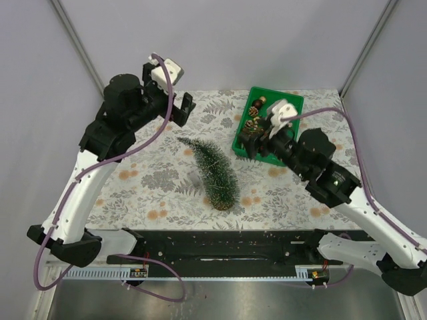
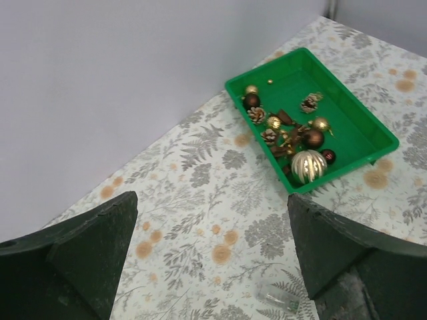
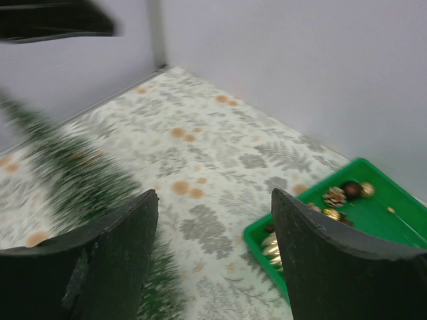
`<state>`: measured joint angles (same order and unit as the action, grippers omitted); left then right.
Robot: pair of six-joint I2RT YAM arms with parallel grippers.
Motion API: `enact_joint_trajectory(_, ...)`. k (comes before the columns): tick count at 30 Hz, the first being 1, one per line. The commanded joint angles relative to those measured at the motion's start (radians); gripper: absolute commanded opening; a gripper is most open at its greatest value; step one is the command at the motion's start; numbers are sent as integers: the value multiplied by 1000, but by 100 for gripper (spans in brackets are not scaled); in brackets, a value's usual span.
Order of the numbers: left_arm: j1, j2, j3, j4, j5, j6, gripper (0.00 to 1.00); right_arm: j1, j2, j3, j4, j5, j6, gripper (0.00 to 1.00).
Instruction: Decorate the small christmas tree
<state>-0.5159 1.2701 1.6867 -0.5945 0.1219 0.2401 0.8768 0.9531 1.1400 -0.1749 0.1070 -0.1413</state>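
Zero ornaments on small christmas tree [image 1: 215, 172]: decorating not started, all of it left. Tree mid-worktop [image 1: 143, 193], tip toward far left; upright. Left hand [image 1: 185, 107] spread wide, empty, far-left, well apart from tree. Right hand [image 1: 252, 143] spread wide, empty, over near end of green bin [image 2: 353, 127]. Gold bauble [image 2: 308, 165], pinecones, small balls in bin. Small clear item [image 1: 193, 179] just beside tree. Bin access looks unobstructed.
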Motion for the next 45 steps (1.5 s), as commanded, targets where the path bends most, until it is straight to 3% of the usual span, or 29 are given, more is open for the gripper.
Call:
enact_joint_trajectory(1,91,34,157,-146,1,-54,99,-241,116,124,-70,36,165,77)
enact_joint_trajectory(5,246,129,292,-325,166,-130,99,-458,332,240,-103,-61,316,75)
enact_joint_trajectory(9,296,184,340,-455,166,-91,99,-567,550,340,-92,-61,393,74)
enact_joint_trajectory(18,373,91,-30,-308,160,-107,99,-707,1001,533,-135,23,476,67)
enact_joint_trajectory(28,373,100,-192,-231,203,-113,99,-722,1165,583,-163,111,457,63)
enact_joint_trajectory(45,375,3,-335,-139,289,-148,99,-749,1265,639,-204,209,414,62)
